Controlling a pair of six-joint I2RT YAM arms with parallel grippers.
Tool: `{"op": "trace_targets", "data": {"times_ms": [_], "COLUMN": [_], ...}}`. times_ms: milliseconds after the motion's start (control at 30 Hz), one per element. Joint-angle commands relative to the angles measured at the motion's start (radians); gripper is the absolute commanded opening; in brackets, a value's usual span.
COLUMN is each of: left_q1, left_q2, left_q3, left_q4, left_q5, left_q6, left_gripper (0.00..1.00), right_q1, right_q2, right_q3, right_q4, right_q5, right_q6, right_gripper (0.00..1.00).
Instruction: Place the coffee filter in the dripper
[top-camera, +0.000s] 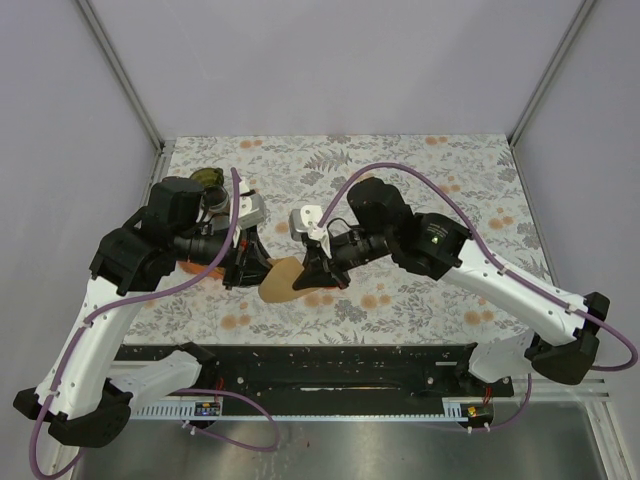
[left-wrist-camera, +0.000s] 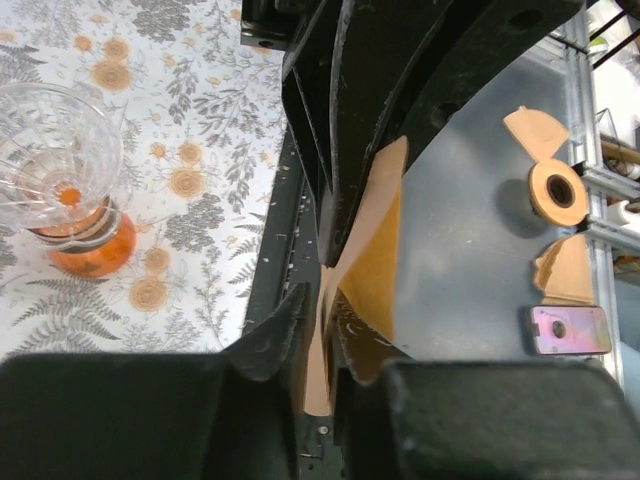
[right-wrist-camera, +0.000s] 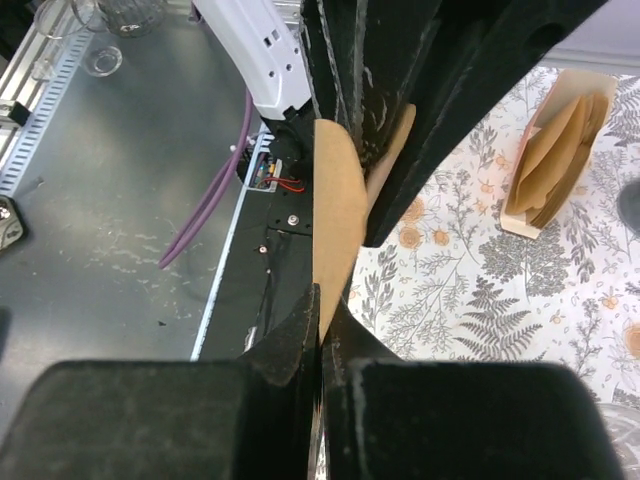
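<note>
**Two robot grippers hold one paper coffee filter between them above a flowered table**

Seen from above, two robot arms meet at the middle of a leaf-and-flower patterned table (top-camera: 430, 180). A brown paper coffee filter (top-camera: 283, 281) hangs in the air between them. The left gripper (top-camera: 247, 265) has it from one side and the right gripper (top-camera: 316, 270) from the other.

The right gripper's two fingers are pressed tight together on the filter's edge. The left gripper's fingers sit close on either side of another edge and appear to pinch it too, though the hold looks lighter.

The filter is thin, light and floppy. It will likely crease or tear if the two arms pull apart, and it could slip from a loose pinch. The seam or rim is the safest place to grip. Its walls need spreading open before it can seat in the cone.

The left wrist camera alone shows the dripper (left-wrist-camera: 55, 170), a clear ribbed glass cone on an orange base. It stands on the table well off to the side of the filter and holds no paper. In the overhead view the right arm largely hides it.

The right wrist camera alone shows a holder of spare filters (right-wrist-camera: 558, 150) standing upright on the table. It also shows the flat curved face of the held filter.
</note>
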Motion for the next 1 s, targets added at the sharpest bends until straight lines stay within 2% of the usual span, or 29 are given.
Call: {"op": "trace_targets", "data": {"times_ms": [0,33,133,167,267,300,367,400,500,633,733,867,967], "left_q1": [0.005,0.005,0.017,0.025,0.034,0.034,0.034,0.034,0.034,0.034,0.034,0.039,0.042], "left_q2": [-0.015,-0.015,-0.006,0.000,0.017,0.022,0.020,0.023,0.034,0.051,0.051,0.048,0.050], "left_q3": [0.006,0.011,0.049,0.066,0.113,0.126,0.129,0.132,0.121,0.116,0.116,0.110,0.112], "left_q4": [0.043,0.052,0.086,0.095,0.134,0.155,0.184,0.197,0.226,0.229,0.226,0.218,0.215], "left_q5": [-0.049,-0.081,-0.335,-0.441,-0.825,-0.917,-1.003,-1.020,-1.065,-1.165,-1.209,-1.191,-1.163], "left_q6": [-0.018,-0.032,-0.110,-0.143,-0.205,-0.255,-0.298,-0.326,-0.410,-0.567,-0.621,-0.664,-0.690], "left_gripper": [0.04,0.00,0.00,0.00,0.00,0.00,0.00,0.00,0.00,0.00,0.00,0.00,0.01], "right_q1": [0.000,0.000,0.000,-0.001,-0.003,-0.003,-0.003,-0.003,0.006,0.080,0.100,0.127,0.140], "right_q2": [0.020,0.020,0.011,0.007,-0.013,-0.022,-0.038,-0.041,-0.017,0.074,0.106,0.157,0.203], "right_q3": [0.055,0.057,0.035,0.028,0.014,0.009,-0.003,-0.005,-0.002,0.047,0.035,0.053,0.098], "right_q4": [0.024,0.028,0.082,0.112,0.198,0.231,0.307,0.335,0.415,0.475,0.570,0.668,0.659], "right_q5": [0.058,0.090,0.250,0.316,0.554,0.637,0.809,0.843,0.791,0.895,0.897,0.880,0.851], "right_q6": [-0.052,-0.049,-0.005,0.016,0.101,0.136,0.205,0.240,0.296,0.294,0.334,0.337,0.330], "right_gripper": [0.05,0.15,0.61,0.69,0.79,0.80,0.81,0.80,0.75,0.75,0.71,0.64,0.64]}}
